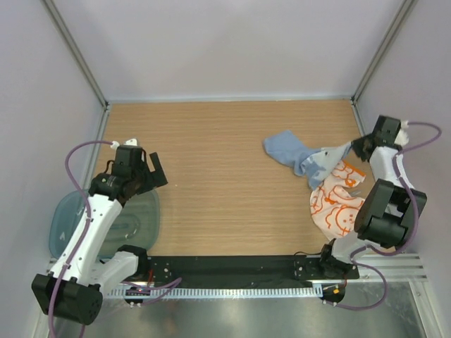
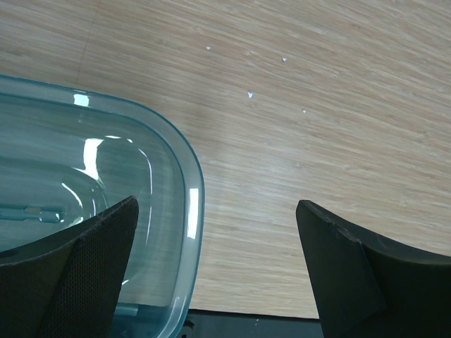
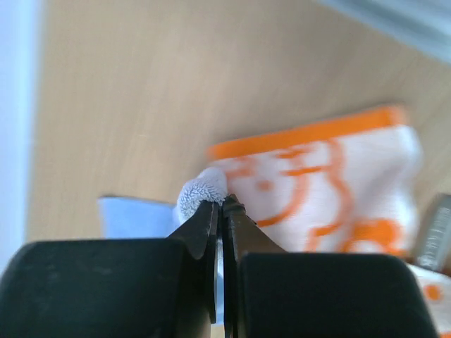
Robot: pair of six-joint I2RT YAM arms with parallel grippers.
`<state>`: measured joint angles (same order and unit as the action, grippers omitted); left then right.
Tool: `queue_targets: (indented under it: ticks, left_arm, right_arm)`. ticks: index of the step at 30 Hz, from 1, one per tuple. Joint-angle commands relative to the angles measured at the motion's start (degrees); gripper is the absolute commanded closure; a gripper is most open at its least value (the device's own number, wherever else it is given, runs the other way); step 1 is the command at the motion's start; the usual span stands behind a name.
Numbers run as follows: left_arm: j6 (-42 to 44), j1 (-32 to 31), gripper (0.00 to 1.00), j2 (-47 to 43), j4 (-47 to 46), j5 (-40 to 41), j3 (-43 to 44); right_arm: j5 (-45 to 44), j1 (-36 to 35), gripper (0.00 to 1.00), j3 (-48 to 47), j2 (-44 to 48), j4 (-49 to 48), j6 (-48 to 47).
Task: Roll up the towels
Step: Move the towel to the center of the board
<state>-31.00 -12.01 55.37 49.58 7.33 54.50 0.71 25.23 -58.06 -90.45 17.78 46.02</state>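
The towels are heaped at the right of the surface. The pale blue towel trails leftward and the orange-and-white towel lies nearer the bases. The right pincer is clamped on a pale corner at the heap's far right end; it belongs to the pale blue towel. The left pincer is held wide apart and empty beside the tray, well apart from them.

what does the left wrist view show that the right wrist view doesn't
Only left wrist: the translucent blue-green tray and the left gripper, open and empty. Only right wrist: the orange and white towel, a strip of the pale blue towel, and the right gripper shut on a pale tuft of the blue towel. Both: the wooden table.
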Motion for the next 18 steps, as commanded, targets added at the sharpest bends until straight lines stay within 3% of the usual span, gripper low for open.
queue_targets:
  ticks: [1, 3, 5, 11, 13, 18]
  left_arm:
    - [0.6, -0.3, 0.07, 0.7, -0.9, -1.1, 0.5]
    - [0.6, -0.3, 0.06, 0.7, -0.8, -1.1, 0.6]
    - [0.5, -0.3, 0.07, 0.3, -0.8, -0.7, 0.3]
    - [0.3, -0.3, 0.06, 0.3, -0.6, 0.3, 0.4]
    - [0.3, -0.3, 0.06, 0.4, -0.5, 0.5, 0.6]
    - [0.2, -0.3, 0.06, 0.1, -0.3, 1.5, 0.6]
  right_arm:
    - [-8.0, -4.4, 0.99, -15.0, 6.3, 3.5, -3.6]
    - [-2.8, -7.1, 0.99, -23.6, 5.0, 3.7, -7.1]
    - [8.4, -9.6, 0.99, -31.7, 2.1, 5.2, -9.7]
    - [30.2, -24.7, 0.99, -44.6, -6.1, 15.2, -16.3]
    - [33.2, -32.0, 0.99, -47.9, -6.3, 18.4, -19.7]
    - [39.9, -38.9, 0.99, -50.8, -1.5, 18.0, -18.9]
